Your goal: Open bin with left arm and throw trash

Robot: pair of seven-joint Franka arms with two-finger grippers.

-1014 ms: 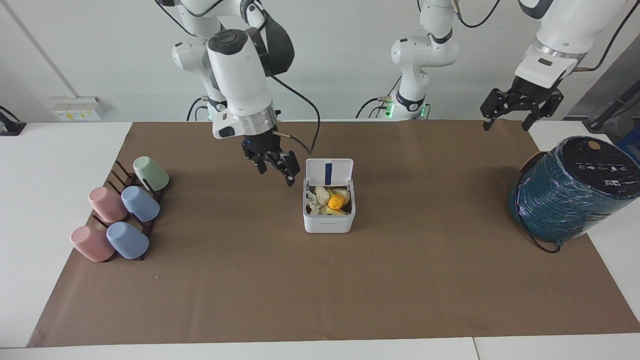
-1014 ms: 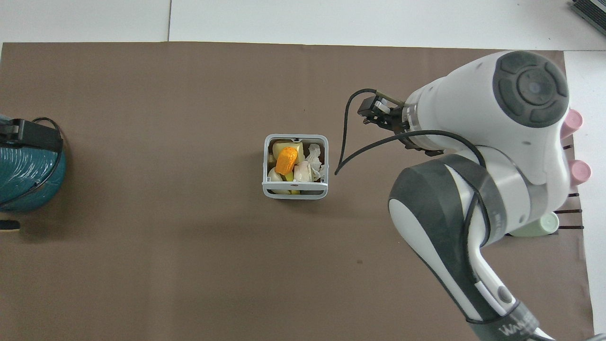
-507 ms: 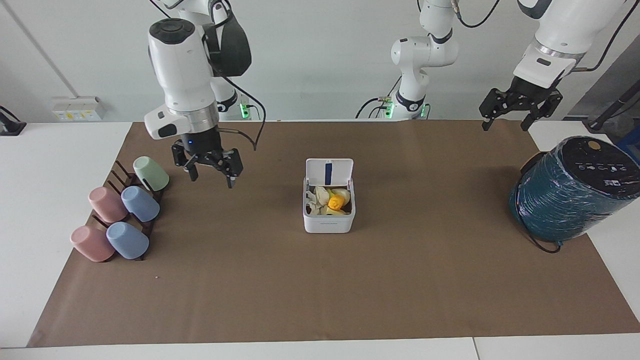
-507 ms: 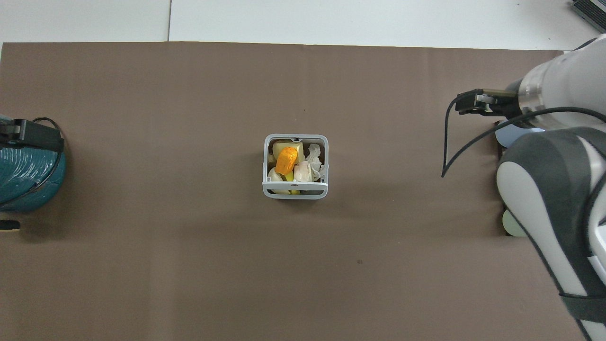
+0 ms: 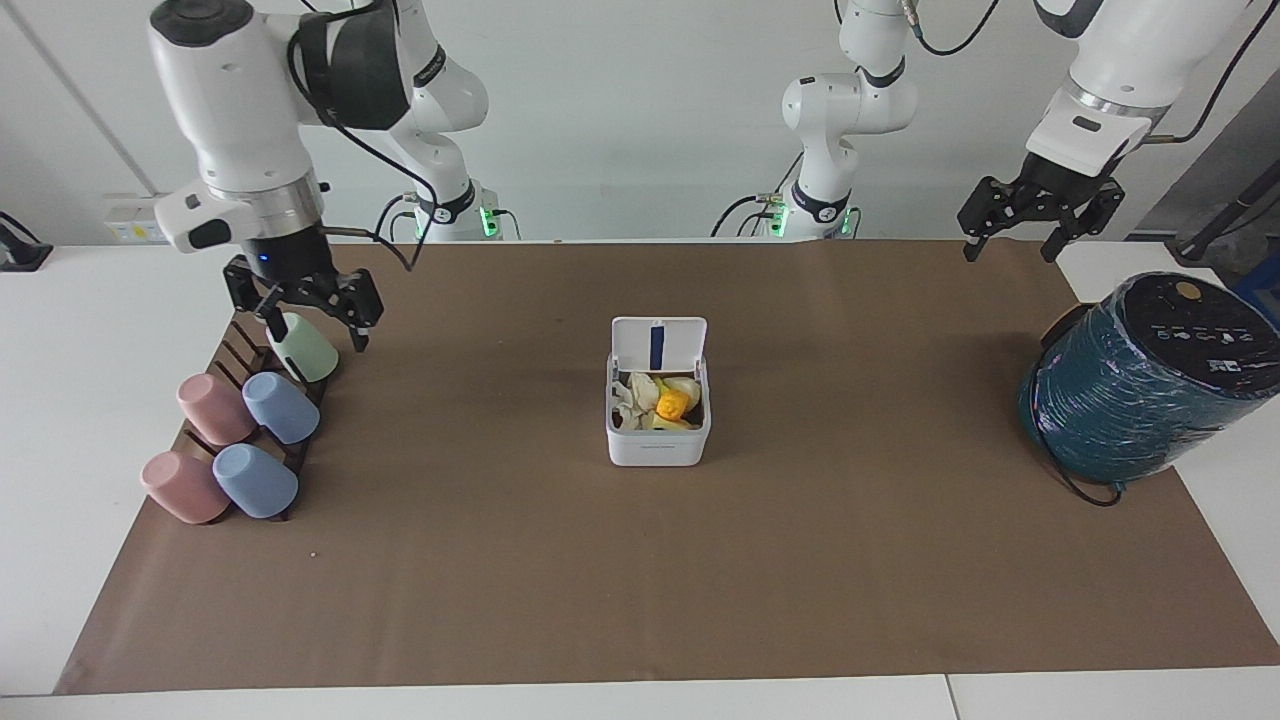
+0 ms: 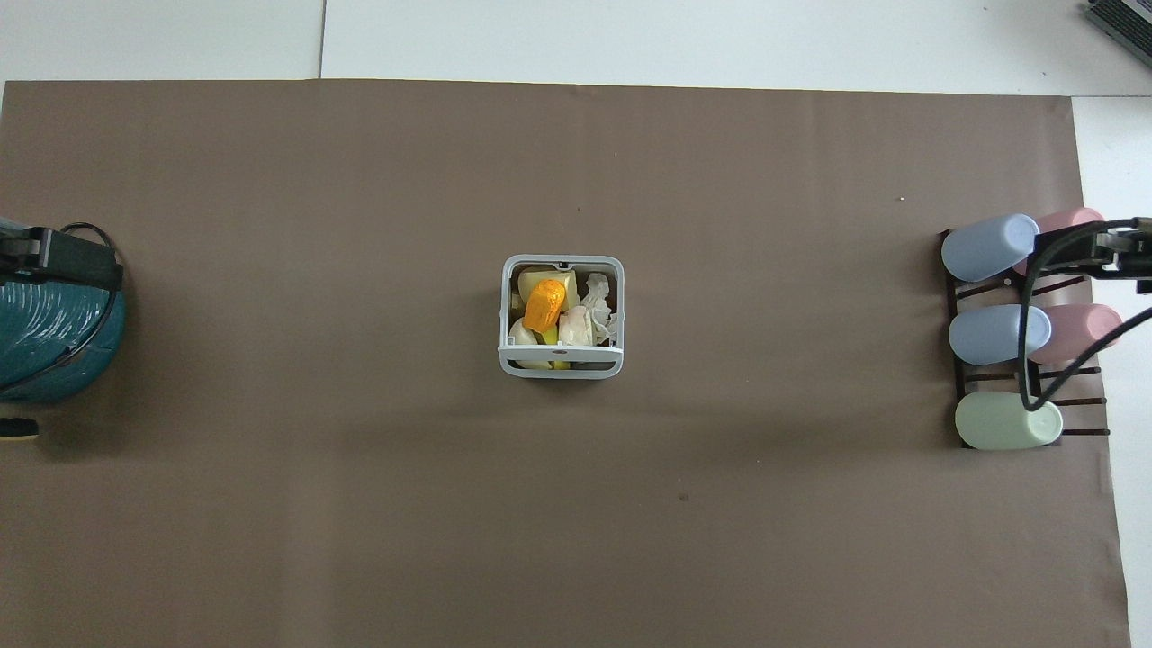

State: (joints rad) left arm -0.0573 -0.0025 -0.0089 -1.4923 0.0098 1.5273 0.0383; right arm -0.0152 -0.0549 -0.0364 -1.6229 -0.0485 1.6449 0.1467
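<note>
A: Counted the trash?

B: Three lumps, all in the bin (image 5: pixel 657 440): one orange (image 5: pixel 672 404), one cream-white (image 6: pixel 576 326), one pale yellow (image 6: pixel 533 281). Also one crumpled white scrap (image 6: pixel 598 292) beside them.

A: And the bin itself?

B: Just one, standing mid-mat (image 5: pixel 640 580), lid (image 5: pixel 658 343) up on the side nearer the robots, with one blue strip showing inside it.

A: Grippers?

B: Two. Right gripper (image 5: pixel 315 330) up in the air near the cups, fingers spread wide, gripping nothing. Left gripper (image 5: pixel 1008 250) raised over the mat's edge at the left arm's end, likewise spread wide and bare. Both well apart from the bin.

A: Cups?

B: Five, lying tilted on one dark rack (image 5: pixel 240 345) at the right arm's end: one green, two blue (image 5: pixel 281 407) (image 5: pixel 255 480), two pink (image 5: pixel 215 408) (image 5: pixel 183 487). Green nearest the robots; one blue-and-pink pair farthest.

A: Anything else?

B: One teal cylinder (image 5: pixel 1140 385) at the left arm's end, tipped slightly, half on the mat, with one black cable looping under it.
</note>
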